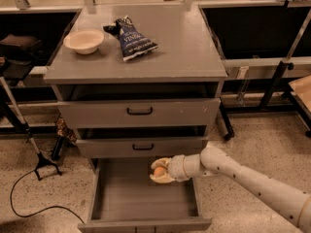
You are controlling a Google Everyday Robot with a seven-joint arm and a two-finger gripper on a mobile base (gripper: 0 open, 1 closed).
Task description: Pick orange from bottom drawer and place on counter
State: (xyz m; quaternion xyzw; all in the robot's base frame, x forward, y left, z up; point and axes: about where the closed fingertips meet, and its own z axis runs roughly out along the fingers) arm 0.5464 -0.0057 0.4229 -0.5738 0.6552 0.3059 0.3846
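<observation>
The bottom drawer (121, 198) is pulled out, showing a plain grey inside. My gripper (160, 171) reaches in from the right, above the drawer's back right part, just under the middle drawer's front. It is shut on the orange (159, 171), a small round fruit held between the pale fingers, lifted off the drawer floor. The counter (180, 47) is the flat grey top of the cabinet, above the three drawers.
A beige bowl (83, 41) and a dark blue chip bag (130, 37) lie on the counter's left half. The two upper drawers (140, 111) with black handles are partly open. A stand foot and black cable (34, 178) lie on the floor at the left.
</observation>
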